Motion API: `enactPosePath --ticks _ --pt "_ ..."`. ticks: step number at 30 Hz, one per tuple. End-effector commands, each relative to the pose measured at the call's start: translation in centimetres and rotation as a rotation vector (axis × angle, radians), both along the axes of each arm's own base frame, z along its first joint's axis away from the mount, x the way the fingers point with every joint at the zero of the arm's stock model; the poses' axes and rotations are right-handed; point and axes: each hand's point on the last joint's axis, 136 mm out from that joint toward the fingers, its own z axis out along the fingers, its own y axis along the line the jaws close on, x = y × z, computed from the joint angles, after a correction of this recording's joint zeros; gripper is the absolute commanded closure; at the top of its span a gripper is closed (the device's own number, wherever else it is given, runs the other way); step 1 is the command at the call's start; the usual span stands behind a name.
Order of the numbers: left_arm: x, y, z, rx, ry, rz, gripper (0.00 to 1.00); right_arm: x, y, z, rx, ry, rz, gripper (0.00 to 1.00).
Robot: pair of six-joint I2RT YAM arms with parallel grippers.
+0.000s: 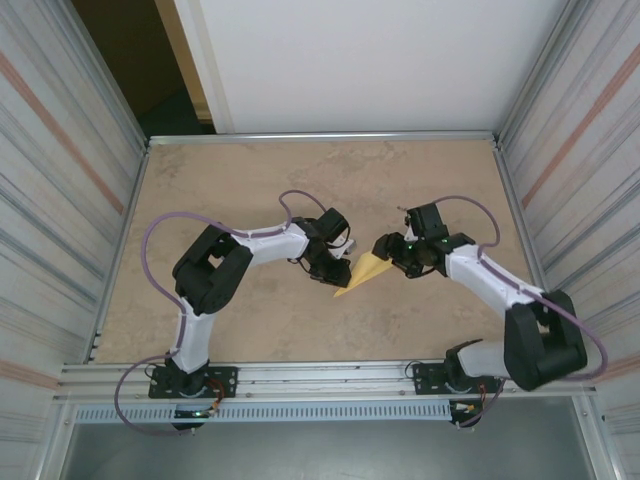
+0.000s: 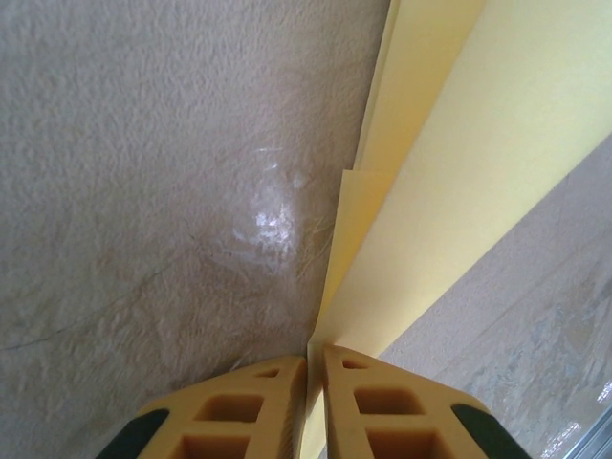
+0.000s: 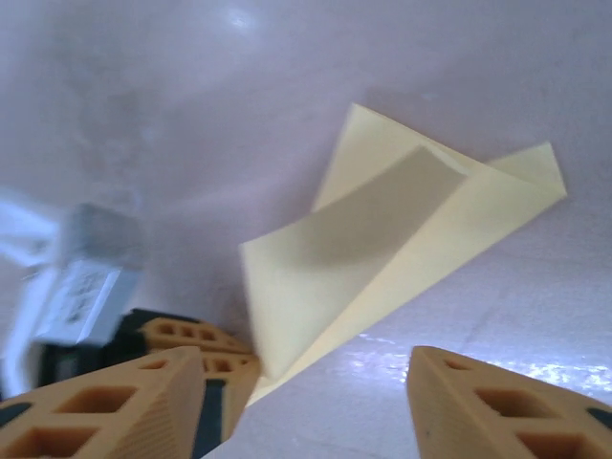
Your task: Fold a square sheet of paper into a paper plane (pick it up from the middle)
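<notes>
The pale-yellow sheet of paper, folded into a narrow pointed plane shape, lies at the middle of the table with its tip toward the near side. My left gripper is at its left edge. In the left wrist view that gripper is shut on the paper's edge. My right gripper hovers at the paper's far right end. In the right wrist view it stands open, nothing between its fingers. A raised flap of the paper lies beyond, and the left gripper's fingers pinch its corner.
The beige table is fenced by an aluminium rail at the near edge and corrugated walls left and right. Both arms bend inward, meeting at the centre.
</notes>
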Motion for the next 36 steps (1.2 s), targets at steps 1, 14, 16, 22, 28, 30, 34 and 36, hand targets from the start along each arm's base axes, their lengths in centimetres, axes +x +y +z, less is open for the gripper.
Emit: enactPosePath --ticks 1,14,16,22,28,30,34,36 --pt "-2.8 5.7 -7.7 0.309 0.075 0.013 0.84 -1.1 0.9 -0.3 0.008 -0.026 0.073 0.54" --pt "-2.8 5.5 -7.4 0.298 0.076 0.019 0.83 -0.1 6.2 -2.4 0.075 0.036 0.176 0.83" --pt "-2.7 5.5 -7.3 0.296 0.075 0.022 0.83 -0.1 6.4 -3.1 0.077 0.05 0.18 0.84" --pt "-2.8 5.5 -7.4 0.296 0.077 0.021 0.83 0.1 6.6 -4.2 0.083 0.079 0.184 0.84" --pt "-2.8 5.5 -7.2 0.295 0.076 0.021 0.84 0.2 5.6 -5.4 0.047 0.117 0.161 0.84" --pt "-2.8 5.5 -7.2 0.295 0.074 0.021 0.84 0.1 5.3 -5.8 0.04 0.132 0.155 0.84" --pt "-2.8 5.5 -7.2 0.296 0.076 0.025 0.84 0.0 5.0 -6.5 0.028 0.153 0.152 0.85" --pt "-2.8 5.5 -7.2 0.295 0.076 0.024 0.84 -0.1 4.9 -6.7 0.023 0.158 0.15 0.85"
